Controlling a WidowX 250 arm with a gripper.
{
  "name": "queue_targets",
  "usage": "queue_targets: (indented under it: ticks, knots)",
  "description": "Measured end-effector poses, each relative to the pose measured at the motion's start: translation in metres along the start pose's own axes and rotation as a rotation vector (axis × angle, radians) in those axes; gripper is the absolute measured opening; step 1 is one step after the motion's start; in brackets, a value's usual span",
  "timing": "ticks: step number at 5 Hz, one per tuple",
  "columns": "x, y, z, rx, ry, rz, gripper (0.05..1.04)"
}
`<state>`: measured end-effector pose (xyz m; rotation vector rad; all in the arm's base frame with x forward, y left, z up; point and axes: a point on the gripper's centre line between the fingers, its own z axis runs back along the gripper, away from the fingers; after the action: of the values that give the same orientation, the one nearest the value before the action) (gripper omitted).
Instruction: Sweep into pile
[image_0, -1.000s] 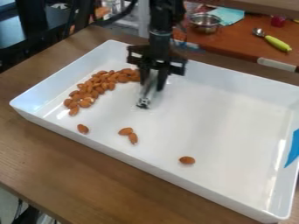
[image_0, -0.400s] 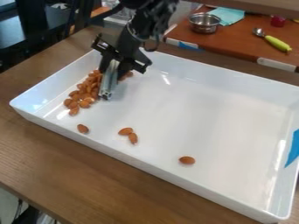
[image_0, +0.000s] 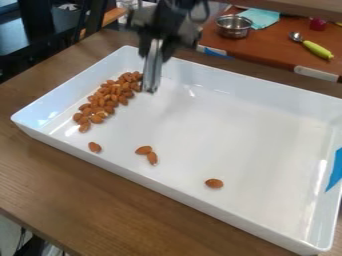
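Swinging away from where it was over the almond pile, the gripper (image_0: 155, 52) is now hanging farther right above the tray (image_0: 220, 215), near the tray's far left corner, and the metal bar (image_0: 153, 70) is travelling with it. Almonds that were straying to the right of the bar at the far end of the pile are now lying on its left side, in with the others. The fingers (image_0: 167, 52) are clamping the bar, which is slanting slightly, its lower end down inside the tray (whether that end is touching the tray's floor, the view is not quite telling). The almond pile (image_0: 107, 98) is stretching along the tray's left wall, packed in a band that is ending just beside the bar. Four almonds are lying outside it: a single almond (image_0: 95, 147) is resting near the tray's near wall, toward the left; two almonds (image_0: 147, 154) are lying together farther right on the tray's floor; and a lone almond (image_0: 214, 183) is sitting farther right again, nearer the tray's near wall. Blue tape (image_0: 335, 171) is showing at the tray's right wall. The tray itself is standing on a brown wooden desk (image_0: 87, 200). Beyond the tray's far wall, a reddish-brown table (image_0: 267, 47) is carrying a metal bowl (image_0: 233, 27), a teal cloth (image_0: 263, 18), a small red object (image_0: 318, 24) and a spoon with a green handle (image_0: 317, 49).
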<state>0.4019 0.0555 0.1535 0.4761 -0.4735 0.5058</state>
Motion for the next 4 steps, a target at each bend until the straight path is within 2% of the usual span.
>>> queue_targets:
  ticks: [1, 2, 3, 4]
  knots:
    - [-0.012, -0.024, 0.038, 0.001, -0.020, -0.043, 0.380]
    - [-0.018, -0.063, 0.088, -0.104, -0.035, -0.130, 0.380]
    - [-0.041, -0.092, 0.100, -0.187, 0.020, -0.208, 0.380]
    - [-0.076, -0.128, 0.131, -0.278, 0.014, -0.282, 0.380]
